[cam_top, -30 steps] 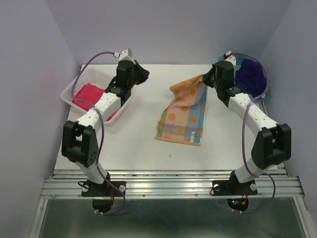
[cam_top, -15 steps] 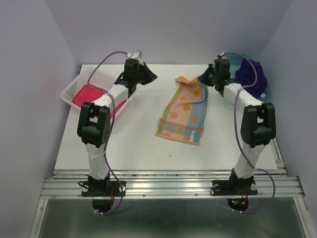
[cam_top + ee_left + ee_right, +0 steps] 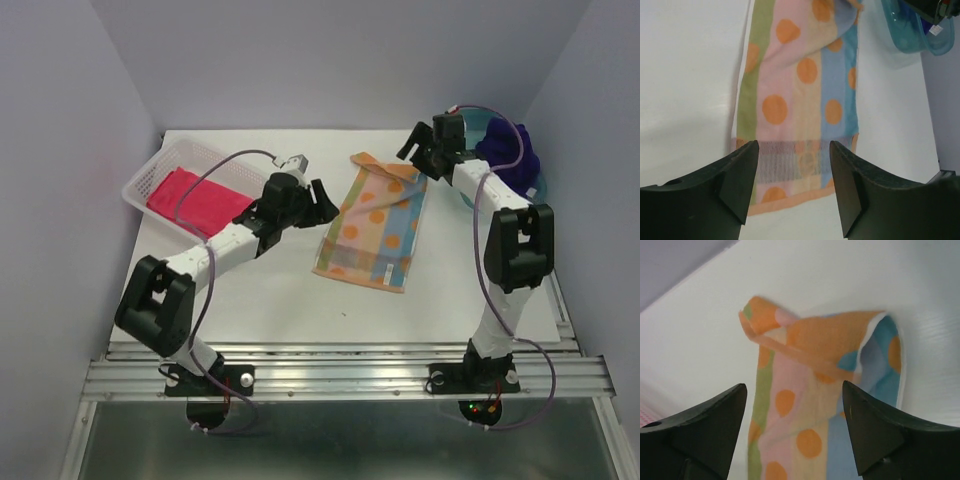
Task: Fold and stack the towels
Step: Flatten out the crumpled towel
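- Polka-dot towel [image 3: 375,225] lies flat mid-counter [image 3: 280,290], far end folded over.
- Left pincer [image 3: 318,200] spread wide beside its left edge.
- Right pincer [image 3: 412,150] spread over the folded end.
- Pink towel [image 3: 195,200] in the basket [image 3: 150,170], purple towel [image 3: 505,150] on the tray [image 3: 910,37].

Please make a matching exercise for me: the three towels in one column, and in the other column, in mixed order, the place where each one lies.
Towels:
1. pink-red towel
2. polka-dot towel
3. purple-blue towel

Places:
A. spread out on the white table
B. on the teal tray
C. in the white basket

Pairs: 1-C, 2-A, 3-B
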`<state>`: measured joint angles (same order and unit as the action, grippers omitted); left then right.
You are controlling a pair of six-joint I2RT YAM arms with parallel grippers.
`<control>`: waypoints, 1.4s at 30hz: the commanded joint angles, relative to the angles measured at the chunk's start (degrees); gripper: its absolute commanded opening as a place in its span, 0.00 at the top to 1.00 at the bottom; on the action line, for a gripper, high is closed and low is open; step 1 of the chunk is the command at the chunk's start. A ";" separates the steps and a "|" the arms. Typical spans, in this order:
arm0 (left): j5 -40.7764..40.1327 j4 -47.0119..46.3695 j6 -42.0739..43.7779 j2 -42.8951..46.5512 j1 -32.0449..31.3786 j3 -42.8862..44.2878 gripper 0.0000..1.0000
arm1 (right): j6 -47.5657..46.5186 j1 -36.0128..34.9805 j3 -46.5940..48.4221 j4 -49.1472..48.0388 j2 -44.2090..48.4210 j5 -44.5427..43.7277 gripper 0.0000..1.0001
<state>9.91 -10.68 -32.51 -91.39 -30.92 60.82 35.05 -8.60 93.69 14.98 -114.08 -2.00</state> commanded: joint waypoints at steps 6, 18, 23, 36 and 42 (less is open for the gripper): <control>-9.47 0.13 -5.10 13.70 -2.39 -20.99 0.12 | 2.99 -5.36 -37.58 -1.18 33.62 -1.76 0.03; -18.70 7.24 -3.70 4.04 -8.28 -15.21 0.16 | 6.79 -13.81 -58.35 6.54 48.87 -8.89 0.09; -20.28 9.97 -4.23 -0.45 -9.60 -12.92 0.27 | 6.26 -13.81 -59.32 5.94 48.69 -9.95 0.12; -29.24 19.64 -8.97 -8.09 -16.28 -9.14 0.40 | 5.56 -13.81 -60.38 5.14 47.37 -10.22 0.19; -29.86 21.92 -12.31 -8.19 -16.81 -10.45 0.45 | 5.12 -13.81 -60.91 4.79 47.81 -9.87 0.19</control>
<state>-19.20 2.61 -41.80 -97.49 -47.20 52.14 40.75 -22.20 33.74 21.43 -67.24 -10.55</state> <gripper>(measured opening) 0.555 0.812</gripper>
